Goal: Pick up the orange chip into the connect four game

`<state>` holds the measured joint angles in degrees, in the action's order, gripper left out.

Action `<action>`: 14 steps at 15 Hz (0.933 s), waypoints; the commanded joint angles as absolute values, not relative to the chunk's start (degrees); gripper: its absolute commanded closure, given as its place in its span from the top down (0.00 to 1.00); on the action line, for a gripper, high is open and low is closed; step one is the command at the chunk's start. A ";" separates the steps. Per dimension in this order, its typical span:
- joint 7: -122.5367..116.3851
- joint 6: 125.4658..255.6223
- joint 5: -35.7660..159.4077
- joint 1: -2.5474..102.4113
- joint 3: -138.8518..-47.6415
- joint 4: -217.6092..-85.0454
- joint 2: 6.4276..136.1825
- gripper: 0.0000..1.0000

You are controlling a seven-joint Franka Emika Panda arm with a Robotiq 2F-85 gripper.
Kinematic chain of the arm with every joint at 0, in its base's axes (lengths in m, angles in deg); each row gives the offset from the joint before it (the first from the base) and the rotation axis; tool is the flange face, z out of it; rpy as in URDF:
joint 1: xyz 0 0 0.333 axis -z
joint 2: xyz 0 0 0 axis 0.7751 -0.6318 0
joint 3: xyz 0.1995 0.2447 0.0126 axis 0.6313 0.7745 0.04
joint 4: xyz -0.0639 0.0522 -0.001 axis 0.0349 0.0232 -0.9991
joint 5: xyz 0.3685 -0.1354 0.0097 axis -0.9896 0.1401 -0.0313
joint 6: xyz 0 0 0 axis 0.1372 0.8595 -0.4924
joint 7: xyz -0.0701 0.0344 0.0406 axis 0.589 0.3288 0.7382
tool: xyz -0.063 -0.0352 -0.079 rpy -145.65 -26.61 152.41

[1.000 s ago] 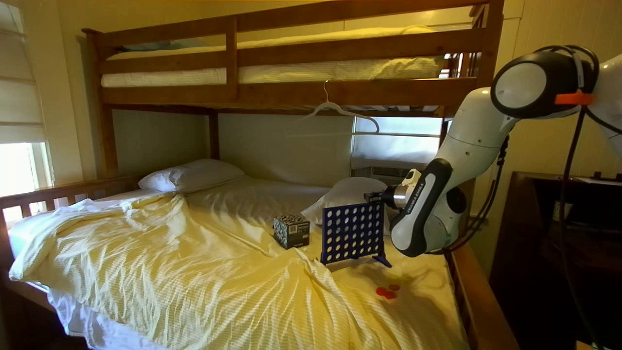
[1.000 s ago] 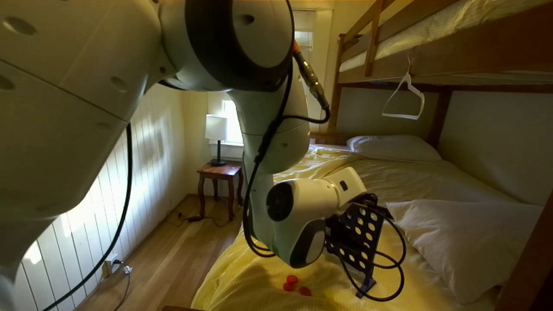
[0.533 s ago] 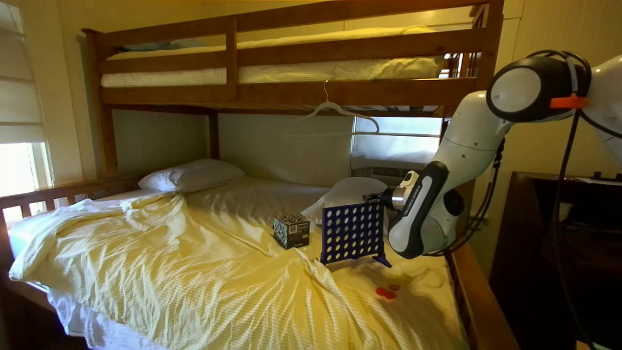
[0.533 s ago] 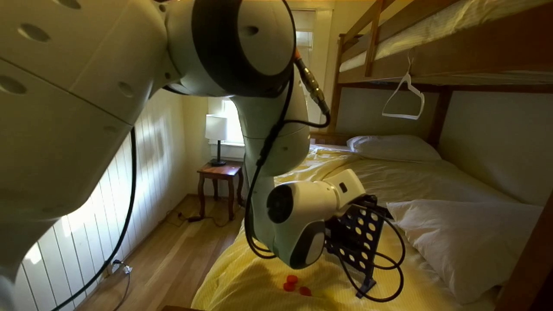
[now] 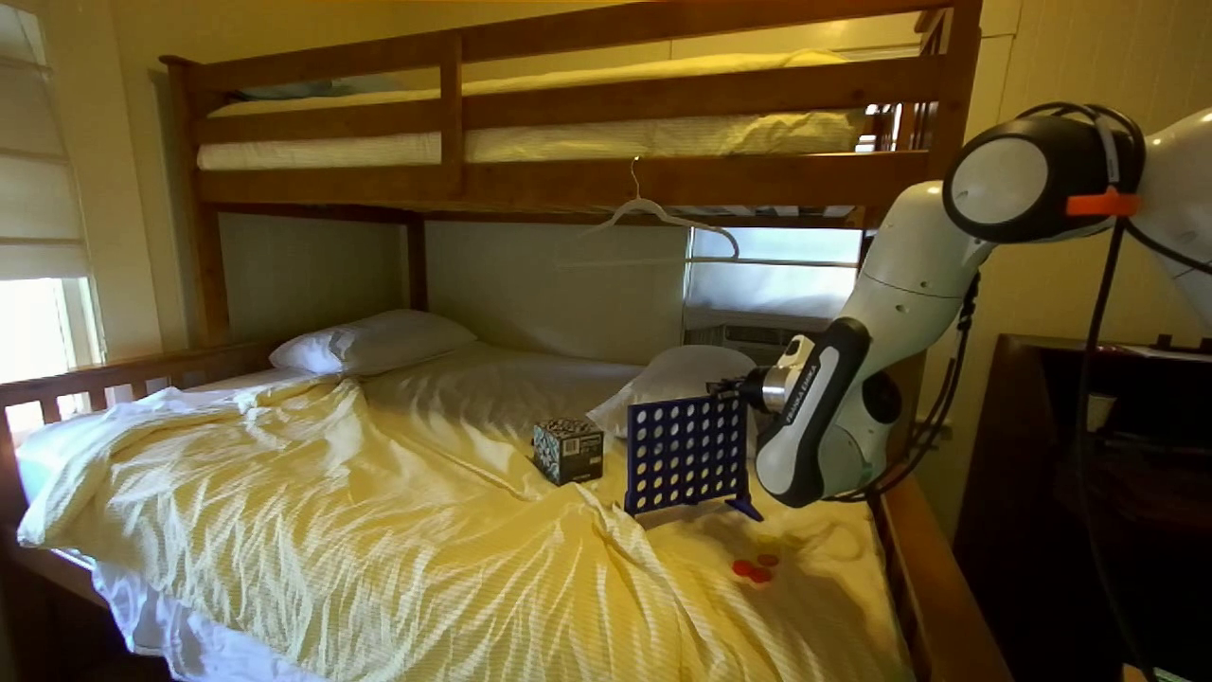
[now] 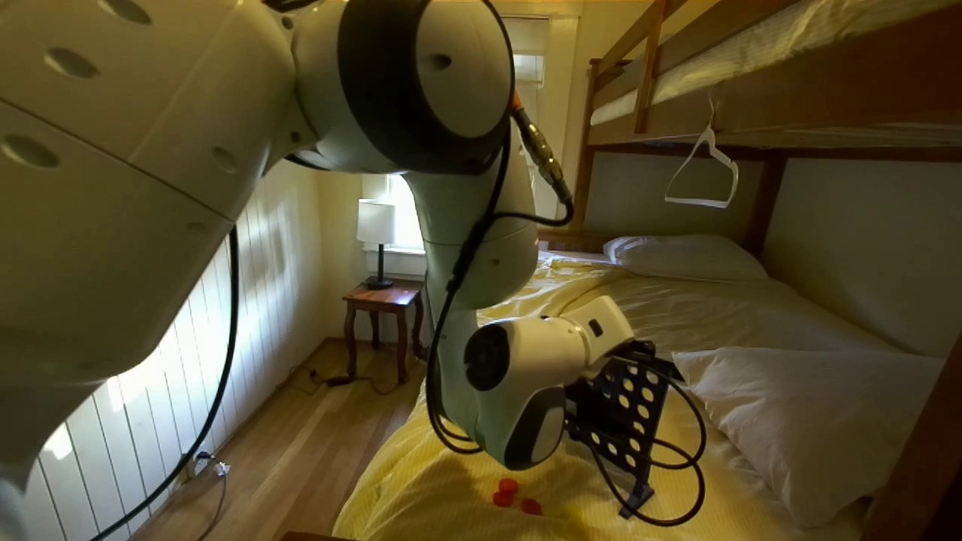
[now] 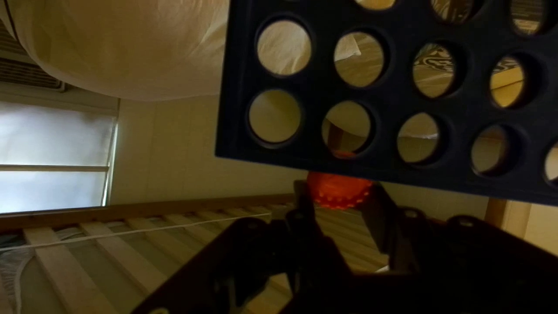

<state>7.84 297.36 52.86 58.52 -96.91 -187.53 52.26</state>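
Well, the orange chip (image 7: 338, 192) is up at the game board (image 5: 688, 453), pinched in the gripper (image 7: 339, 186), with one of its black fingers (image 7: 301, 196) on either side. The wrist view stands upside down, the slats (image 7: 62, 261) of the bunk bed showing at the bottom, so the board's top edge appears there as its lower one. The chip sits right at that edge, towards the end nearest the arm (image 5: 909, 275), and a sliver of orange peeks through a hole in the top row. Whether that part is inside the slot or just behind the board, I can't tell.

The board itself stands upright on the bedding, near a yellow blanket (image 5: 379, 530). In both exterior views I can make out three loose chips (image 5: 743, 568), orange-red, lying close together on the bed, well below the gripper. Near the far end of the board sits a dark patterned box (image 5: 568, 451). Beyond the board lies a white pillow (image 5: 696, 369), and a white hanger (image 5: 644, 206) hangs from the rail (image 5: 682, 180) of the top bunk. Over by the wall, in an exterior view, a lamp (image 6: 376, 222) stands on a little wooden table (image 6: 383, 295).
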 commanded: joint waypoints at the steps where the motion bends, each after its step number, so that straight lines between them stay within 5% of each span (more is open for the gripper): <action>1: 9.78 299.35 50.18 56.90 -97.80 -186.88 50.90 0.09; 5: 10.00 299.31 49.99 56.65 -97.79 -186.88 51.37 0.63; 7: 9.47 299.31 50.22 56.76 -97.62 -186.95 51.71 0.69; 11: 8.96 298.83 50.49 56.85 -97.46 -186.85 52.63 0.97; 14: 7.08 298.83 50.49 57.35 -96.94 -186.63 53.77 1.00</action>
<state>8.53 297.45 52.07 57.66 -97.17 -186.89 52.57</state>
